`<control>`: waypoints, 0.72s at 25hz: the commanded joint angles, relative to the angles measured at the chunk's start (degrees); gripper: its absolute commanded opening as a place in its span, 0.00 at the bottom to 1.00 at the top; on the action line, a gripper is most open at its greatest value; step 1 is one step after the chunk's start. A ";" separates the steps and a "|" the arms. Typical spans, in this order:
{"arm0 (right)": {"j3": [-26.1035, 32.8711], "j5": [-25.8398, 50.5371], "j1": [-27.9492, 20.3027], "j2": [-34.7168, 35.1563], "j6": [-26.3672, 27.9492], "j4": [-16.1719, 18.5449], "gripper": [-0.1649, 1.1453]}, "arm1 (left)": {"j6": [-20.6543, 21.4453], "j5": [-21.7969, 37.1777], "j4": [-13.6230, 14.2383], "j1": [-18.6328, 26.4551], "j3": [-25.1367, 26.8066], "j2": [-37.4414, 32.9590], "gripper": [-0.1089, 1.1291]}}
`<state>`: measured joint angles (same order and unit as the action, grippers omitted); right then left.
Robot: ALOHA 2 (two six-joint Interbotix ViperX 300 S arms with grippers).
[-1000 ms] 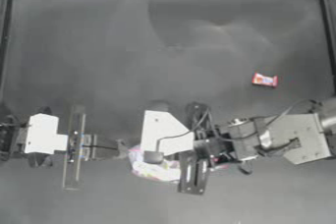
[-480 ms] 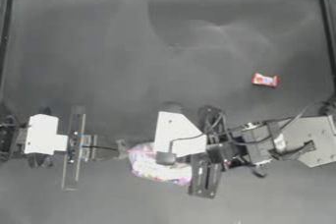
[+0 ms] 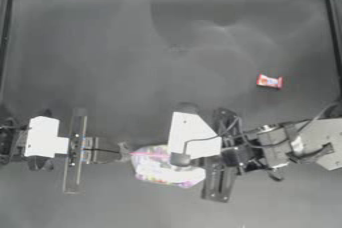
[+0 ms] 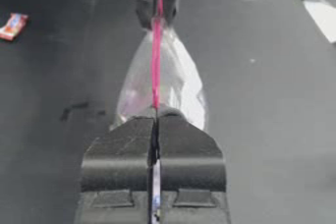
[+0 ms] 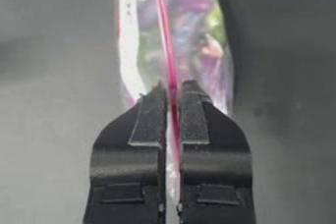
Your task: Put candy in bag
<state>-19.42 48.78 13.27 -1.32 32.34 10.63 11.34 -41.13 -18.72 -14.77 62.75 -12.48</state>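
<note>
While pincers clamp bag — candy apart.

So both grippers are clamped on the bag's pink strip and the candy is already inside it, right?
Not quite. Left gripper and right gripper are both shut on the bag at its pink strip, but the top view shows the candy still lying on the table, apart from the bag.

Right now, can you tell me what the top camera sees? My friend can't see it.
Two robot arms hold a bag of sweets near the table's front edge: the left gripper grips its left end, and the right gripper reaches over it from the right. A small red-orange candy lies alone further back on the right, untouched.
</note>
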 commanded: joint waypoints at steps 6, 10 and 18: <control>-2.46 0.70 1.41 -4.13 1.76 -0.09 0.28 | 0.00 -0.18 0.09 -0.26 -0.18 -2.37 0.19; -3.25 0.62 1.76 -4.92 2.11 -0.09 0.28 | 0.00 -0.09 0.09 -0.26 -0.35 -2.11 0.19; -5.63 0.53 2.81 -6.86 4.75 -0.09 0.28 | -0.09 -0.18 0.09 -0.26 -0.70 -1.05 0.19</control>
<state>-24.70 48.78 14.94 -5.80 36.39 10.81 11.34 -41.04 -18.72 -14.77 62.31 -12.39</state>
